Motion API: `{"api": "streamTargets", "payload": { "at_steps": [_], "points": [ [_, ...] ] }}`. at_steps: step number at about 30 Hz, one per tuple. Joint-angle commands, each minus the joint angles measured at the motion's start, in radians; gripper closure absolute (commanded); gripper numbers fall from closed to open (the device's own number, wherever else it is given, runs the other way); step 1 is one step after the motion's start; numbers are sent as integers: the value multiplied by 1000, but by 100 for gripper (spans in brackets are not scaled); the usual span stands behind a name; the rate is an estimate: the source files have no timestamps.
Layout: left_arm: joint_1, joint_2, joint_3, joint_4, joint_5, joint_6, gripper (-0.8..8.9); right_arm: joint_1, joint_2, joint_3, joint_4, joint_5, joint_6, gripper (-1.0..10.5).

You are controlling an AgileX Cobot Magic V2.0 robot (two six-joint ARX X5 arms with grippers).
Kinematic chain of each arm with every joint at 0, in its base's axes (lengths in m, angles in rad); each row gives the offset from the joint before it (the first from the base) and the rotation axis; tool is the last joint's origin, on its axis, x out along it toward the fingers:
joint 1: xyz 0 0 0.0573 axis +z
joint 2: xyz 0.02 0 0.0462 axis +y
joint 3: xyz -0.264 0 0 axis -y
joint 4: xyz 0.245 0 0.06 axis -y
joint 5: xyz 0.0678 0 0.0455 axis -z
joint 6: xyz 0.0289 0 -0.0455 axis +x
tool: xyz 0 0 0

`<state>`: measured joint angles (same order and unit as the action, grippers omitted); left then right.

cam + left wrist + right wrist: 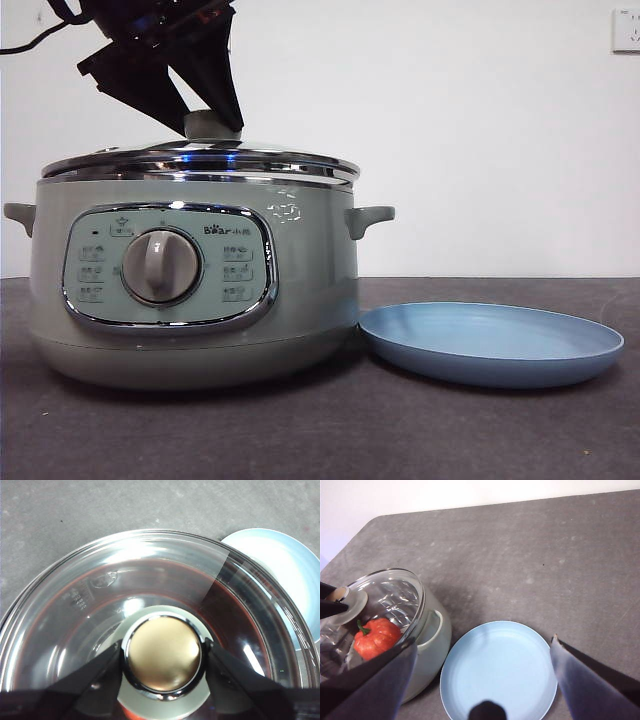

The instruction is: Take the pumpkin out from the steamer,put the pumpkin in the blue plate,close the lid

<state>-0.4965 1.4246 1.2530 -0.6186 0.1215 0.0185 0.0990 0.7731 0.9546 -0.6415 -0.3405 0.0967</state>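
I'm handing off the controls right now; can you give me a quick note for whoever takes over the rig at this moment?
Left gripper: jaws shut on the lid's knob; the lid sits on the steamer.
Right gripper: open, holding nothing, above the blue plate.
The pumpkin is inside the steamer, seen through the glass.
The blue plate lies on the table beside the steamer, with nothing on it.
Done: knob grasped.
Left: lift the lid, move the pumpkin to the plate, close the lid.

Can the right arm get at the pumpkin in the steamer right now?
Probably not yet. The lid sits on the steamer, with the left tool closed on its knob. The pumpkin shows only through the glass. The right tool hangs open above the blue plate.
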Motion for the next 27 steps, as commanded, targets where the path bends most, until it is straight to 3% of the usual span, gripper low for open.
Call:
{"api": "streamTargets", "payload": {
  "at_steps": [1,11,15,22,27],
  "points": [
    [-3,2,-1,18,10,19,822,1,-1,4,3,0,0,502],
    [0,-8,67,-16,9,20,822,1,-1,4,3,0,1,506],
    [0,-27,144,-56,5,37,822,1,-1,4,4,-4,35,506],
    [0,-96,291,-164,-123,83,822,2,18,4,57,-179,38,506],
    [0,-171,358,-230,-229,108,822,52,71,8,141,-219,68,504]
  ]
}}
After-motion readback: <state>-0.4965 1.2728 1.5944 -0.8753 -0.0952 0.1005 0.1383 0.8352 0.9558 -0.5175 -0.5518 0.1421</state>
